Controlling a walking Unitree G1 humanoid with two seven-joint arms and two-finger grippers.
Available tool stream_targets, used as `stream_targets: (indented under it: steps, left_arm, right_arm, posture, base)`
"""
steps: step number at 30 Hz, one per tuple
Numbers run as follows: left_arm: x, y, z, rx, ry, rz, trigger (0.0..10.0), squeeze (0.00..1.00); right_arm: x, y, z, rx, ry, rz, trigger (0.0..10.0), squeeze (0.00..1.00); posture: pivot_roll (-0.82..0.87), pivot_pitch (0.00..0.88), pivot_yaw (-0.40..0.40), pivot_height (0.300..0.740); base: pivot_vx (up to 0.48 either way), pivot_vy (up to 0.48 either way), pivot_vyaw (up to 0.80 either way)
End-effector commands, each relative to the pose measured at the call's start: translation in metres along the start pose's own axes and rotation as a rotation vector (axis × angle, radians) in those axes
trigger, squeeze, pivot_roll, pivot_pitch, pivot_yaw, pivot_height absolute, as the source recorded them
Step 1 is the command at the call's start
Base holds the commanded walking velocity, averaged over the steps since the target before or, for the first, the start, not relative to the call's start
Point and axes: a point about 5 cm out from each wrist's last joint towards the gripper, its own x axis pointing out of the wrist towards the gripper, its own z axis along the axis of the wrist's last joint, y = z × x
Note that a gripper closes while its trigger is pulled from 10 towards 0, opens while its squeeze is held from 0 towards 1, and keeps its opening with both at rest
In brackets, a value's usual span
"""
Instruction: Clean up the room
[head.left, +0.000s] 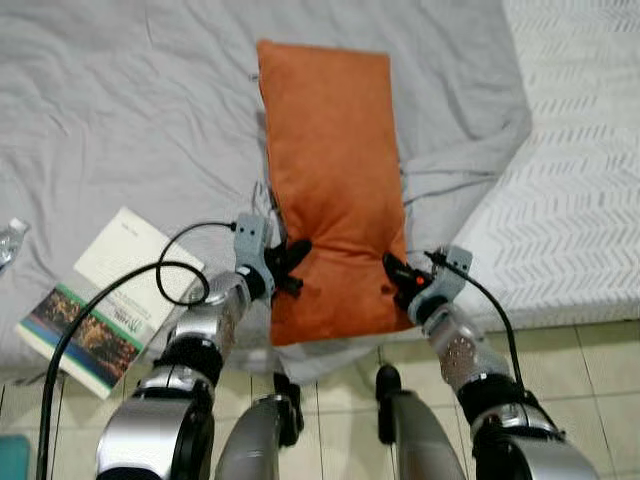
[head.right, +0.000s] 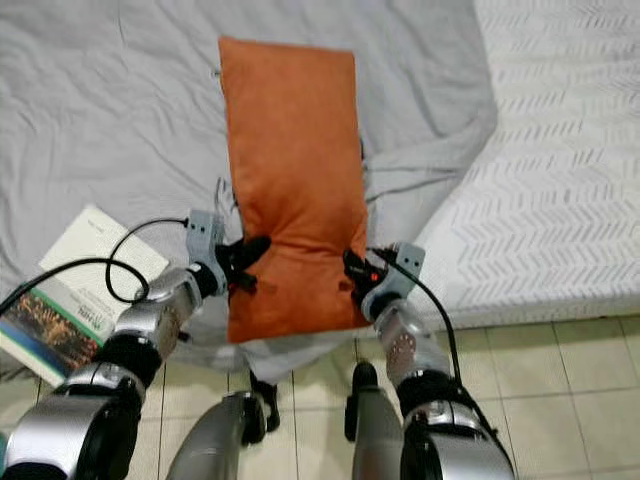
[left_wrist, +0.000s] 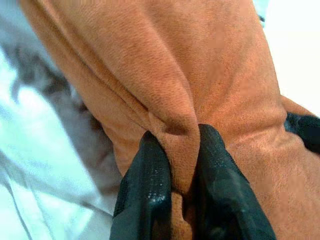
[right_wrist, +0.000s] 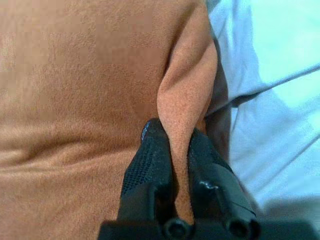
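A long orange pillow (head.left: 330, 180) lies lengthwise on the grey bedsheet (head.left: 120, 120), its near end hanging over the bed's front edge. My left gripper (head.left: 293, 268) is shut on a pinched fold of the pillow's near left edge; the wrist view shows fabric squeezed between the black fingers (left_wrist: 150, 185). On the pillow's near right edge my right gripper (head.left: 398, 275) is likewise shut on a fold of orange fabric (right_wrist: 182, 105).
A paperback book (head.left: 105, 300) lies on the sheet to the left, near the bed's edge. A plastic bottle (head.left: 8, 240) pokes in at the far left. A white patterned bare mattress (head.left: 570, 160) spreads on the right. Tiled floor (head.left: 590, 370) runs below.
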Motion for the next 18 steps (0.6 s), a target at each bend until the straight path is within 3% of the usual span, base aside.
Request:
stream_targets:
  steps: [1,3,6,10,15,18]
  left_arm:
    - [-0.007,0.011,0.012,0.094,-0.035,0.022,0.0,0.00]
    - [-0.006,0.012,0.019,0.111,-0.057,0.022,0.0,0.00]
    - [-0.005,0.012,0.050,0.254,-0.133,-0.012,0.0,0.00]
    - [-0.006,0.014,0.067,0.326,-0.171,-0.016,0.0,0.00]
    - [-0.012,0.014,0.067,0.391,-0.187,-0.014,0.0,0.00]
    - [-0.015,0.013,0.061,0.383,-0.192,-0.002,0.0,0.00]
  right_arm:
    - [-0.007,-0.011,-0.008,-0.024,0.021,-0.080,0.0,0.00]
    - [-0.006,-0.011,-0.002,-0.029,-0.003,-0.089,0.0,0.00]
    - [-0.009,-0.010,0.030,-0.053,-0.151,-0.134,0.0,0.00]
    - [-0.015,-0.008,0.060,-0.117,-0.274,-0.162,0.0,0.00]
    - [-0.026,-0.003,0.077,-0.189,-0.369,-0.171,0.0,0.00]
    - [-0.034,-0.005,0.077,-0.203,-0.384,-0.194,0.0,0.00]
  posture:
    - [-0.06,0.209,0.060,0.740]
    - [-0.06,0.209,0.060,0.740]
    - [-0.08,0.082,0.066,0.740]
    - [-0.11,0.000,0.075,0.740]
    - [-0.13,0.000,0.084,0.740]
    - [-0.14,0.000,0.084,0.740]
  base:
    - [0.000,0.000,0.00]
    - [0.000,0.000,0.00]
    - [0.000,0.000,0.00]
    - [0.000,0.000,0.00]
    - [0.000,0.000,0.00]
    - [0.000,0.000,0.00]
